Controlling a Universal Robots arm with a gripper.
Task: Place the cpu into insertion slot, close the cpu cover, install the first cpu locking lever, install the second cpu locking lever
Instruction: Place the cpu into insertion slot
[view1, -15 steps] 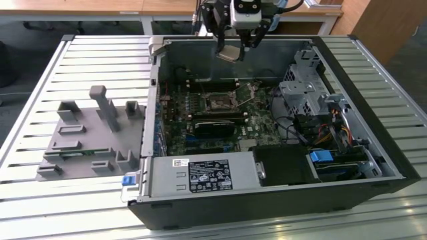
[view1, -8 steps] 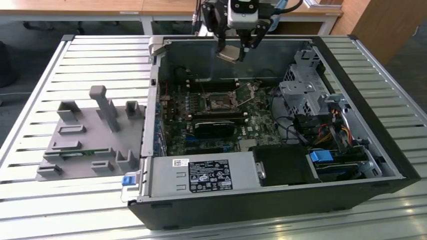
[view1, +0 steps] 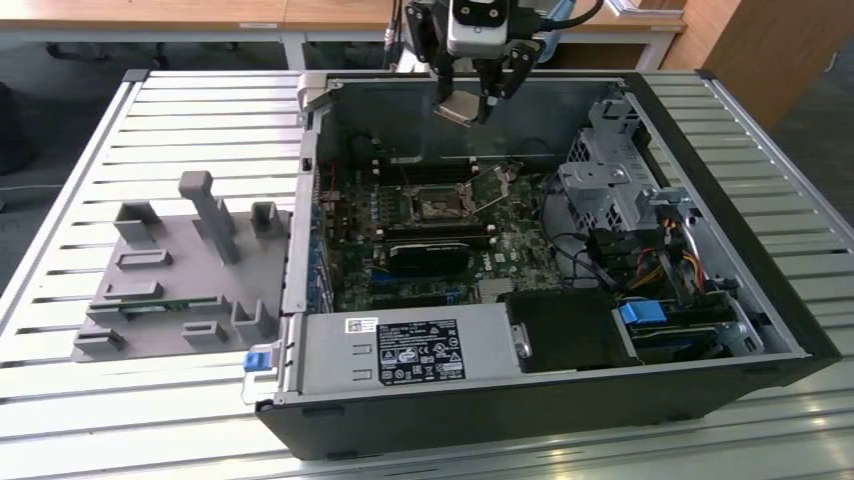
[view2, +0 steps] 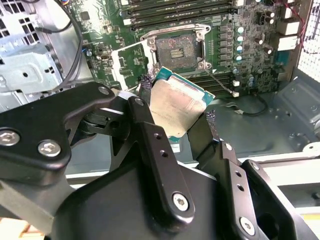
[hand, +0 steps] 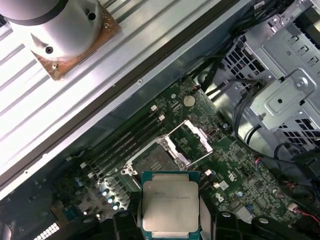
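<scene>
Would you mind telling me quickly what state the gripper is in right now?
The gripper is holding the cpu in the air; the cpu is not yet in the insertion slot.

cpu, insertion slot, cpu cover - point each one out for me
cpu (hand: 171, 206): first wrist view, middle of its silver metal top.
insertion slot (view2: 177, 50): second wrist view, its dark centre.
cpu cover (hand: 201, 134): first wrist view, one side bar of the open frame.

Soft, even light; the computer case (view1: 561, 410) is shaded inside, the cpu (view2: 175, 112) gleams faintly.
</scene>
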